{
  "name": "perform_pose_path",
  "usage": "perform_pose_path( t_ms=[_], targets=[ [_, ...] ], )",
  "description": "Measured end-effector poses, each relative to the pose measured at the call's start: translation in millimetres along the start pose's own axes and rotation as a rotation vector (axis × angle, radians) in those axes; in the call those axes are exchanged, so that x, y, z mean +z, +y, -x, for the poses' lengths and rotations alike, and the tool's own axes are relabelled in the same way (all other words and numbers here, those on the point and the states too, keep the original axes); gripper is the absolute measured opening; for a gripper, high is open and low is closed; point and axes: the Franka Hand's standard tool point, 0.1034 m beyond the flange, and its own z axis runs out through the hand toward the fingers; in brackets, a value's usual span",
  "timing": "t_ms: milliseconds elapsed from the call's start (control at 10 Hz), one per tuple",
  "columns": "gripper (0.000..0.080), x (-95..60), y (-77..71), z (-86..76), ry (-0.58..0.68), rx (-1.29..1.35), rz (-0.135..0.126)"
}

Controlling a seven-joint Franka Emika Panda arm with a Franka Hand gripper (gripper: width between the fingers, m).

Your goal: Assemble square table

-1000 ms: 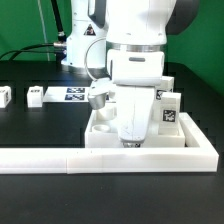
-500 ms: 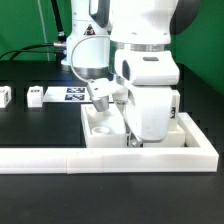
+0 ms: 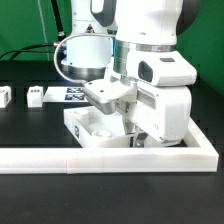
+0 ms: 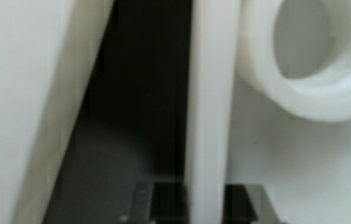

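Observation:
The white tray-like tabletop (image 3: 88, 131) lies skewed on the black table, against the white barrier (image 3: 60, 159). My gripper (image 3: 135, 140) reaches down onto its near side, and the big white wrist hides much of the tray's right half. In the wrist view the dark fingers (image 4: 165, 203) stand on either side of the tabletop's thin upright rim (image 4: 206, 110), so the gripper (image 4: 204, 204) is shut on that rim. A round corner hole (image 4: 314, 60) of the tray shows beside it. Two small white legs (image 3: 37, 96) (image 3: 4, 97) lie at the exterior view's left.
The marker board (image 3: 72, 95) lies flat behind the tray, near the arm's base. The long L-shaped barrier runs along the front and turns back at the exterior view's right (image 3: 203, 147). Cables hang behind the arm at the left.
The wrist has turned and shifted toward the exterior view's right. The tabletop has swung with it, its left corner sliding out to the left. The jaws stay shut.

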Motion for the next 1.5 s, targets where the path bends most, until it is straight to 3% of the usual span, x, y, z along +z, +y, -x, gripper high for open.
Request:
perform_pose_path(
  t_ms=[400,700,1500],
  targets=[
    [0.0061,1.2,-2.6,-1.2,-0.024,-0.233,-0.022],
    [0.0061,1.2,-7.5,-11.9,-0.015,-0.420,-0.078],
    [0.0061,2.8,-28.1,-2.3,0.017,-0.809,-0.152]
  ],
)
